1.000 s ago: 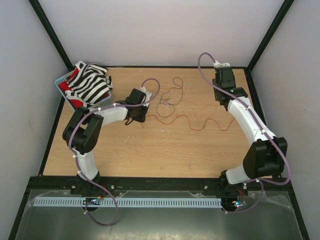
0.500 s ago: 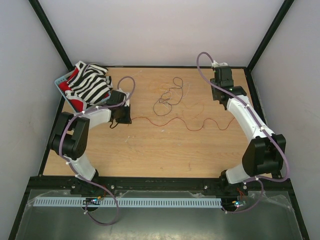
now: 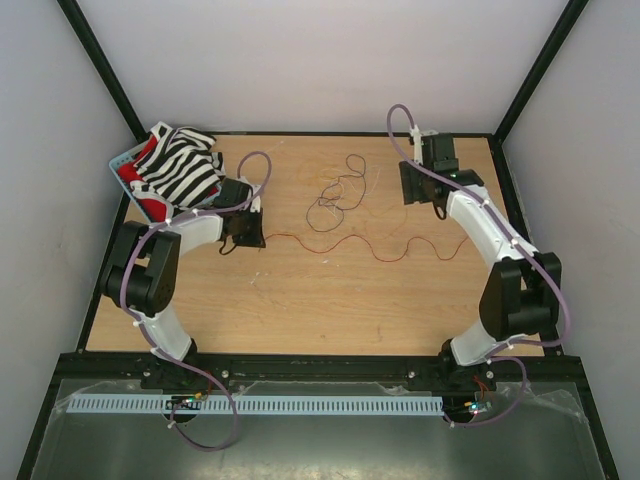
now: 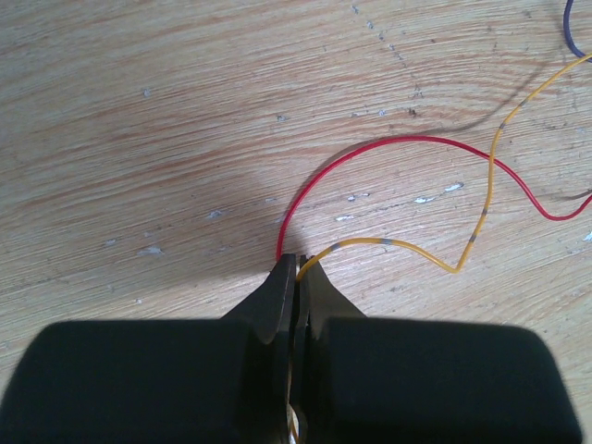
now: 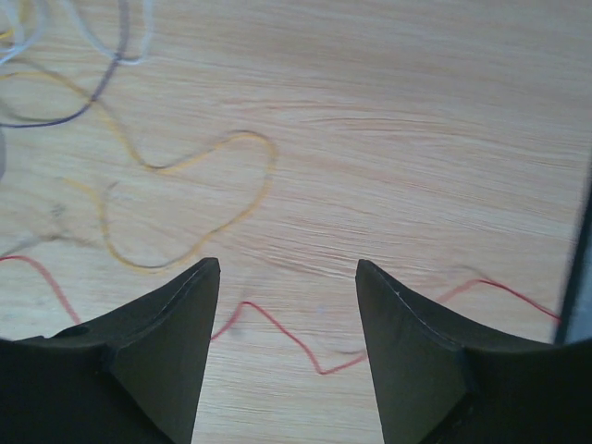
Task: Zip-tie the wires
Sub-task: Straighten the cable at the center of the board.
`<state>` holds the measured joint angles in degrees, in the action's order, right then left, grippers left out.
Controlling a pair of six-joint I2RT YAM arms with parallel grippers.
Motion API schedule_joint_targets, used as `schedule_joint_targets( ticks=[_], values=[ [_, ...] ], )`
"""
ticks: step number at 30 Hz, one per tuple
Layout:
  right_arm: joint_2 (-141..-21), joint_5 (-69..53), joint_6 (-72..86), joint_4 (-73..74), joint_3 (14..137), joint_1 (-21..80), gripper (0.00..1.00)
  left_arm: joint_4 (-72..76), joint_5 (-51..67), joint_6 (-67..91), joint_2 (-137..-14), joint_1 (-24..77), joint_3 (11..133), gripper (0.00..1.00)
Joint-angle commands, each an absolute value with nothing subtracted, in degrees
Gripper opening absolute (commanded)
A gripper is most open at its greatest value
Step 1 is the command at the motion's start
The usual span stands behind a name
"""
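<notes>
The wires lie across the middle of the wooden table: a long red wire point(image 3: 340, 245) runs left to right, with a dark curly tangle point(image 3: 335, 195) behind it. My left gripper point(image 3: 245, 228) is shut on the left ends of the wires. In the left wrist view the red wire point(image 4: 388, 141) and a yellow wire point(image 4: 407, 245) come out from between its closed tips point(image 4: 301, 264). My right gripper point(image 3: 412, 185) hovers open at the back right. In its wrist view the red wire point(image 5: 287, 333) passes below its spread jaws point(image 5: 287, 266), and a yellow loop point(image 5: 185, 166) lies ahead. The zip tie is out of view.
A blue basket point(image 3: 122, 160) holding a black-and-white striped cloth point(image 3: 180, 165) sits at the back left corner, just behind my left arm. Black frame posts and white walls close in the table's sides and back.
My left gripper has pulled to the left with the wire ends, drawing the red wire out longer. My right gripper has swung left toward the tangle and opened wider.
</notes>
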<state>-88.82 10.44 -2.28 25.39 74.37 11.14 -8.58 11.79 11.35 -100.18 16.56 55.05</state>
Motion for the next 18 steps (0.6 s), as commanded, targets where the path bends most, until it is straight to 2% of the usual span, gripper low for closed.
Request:
schedule_joint_targets(
  ticks=[1,5,10,18],
  values=[
    [-92.4,-2.5,2.6,22.0,73.1,13.6,0.71,-14.8,12.2,10.7,-103.4,17.5,53.4,0.00],
    [-96.2,-4.7,4.1,16.8,71.5,18.9,0.74,-14.6,12.1,10.6,-103.4,17.7,53.3,0.00],
    [-102.0,-1.0,4.9,13.3,71.9,24.5,0.74,-14.5,12.0,10.5,-103.3,17.8,53.0,0.00],
    [-106.9,6.2,4.5,11.6,72.7,27.2,0.71,-14.2,12.2,10.3,-103.0,17.8,52.7,0.00]
  ],
)
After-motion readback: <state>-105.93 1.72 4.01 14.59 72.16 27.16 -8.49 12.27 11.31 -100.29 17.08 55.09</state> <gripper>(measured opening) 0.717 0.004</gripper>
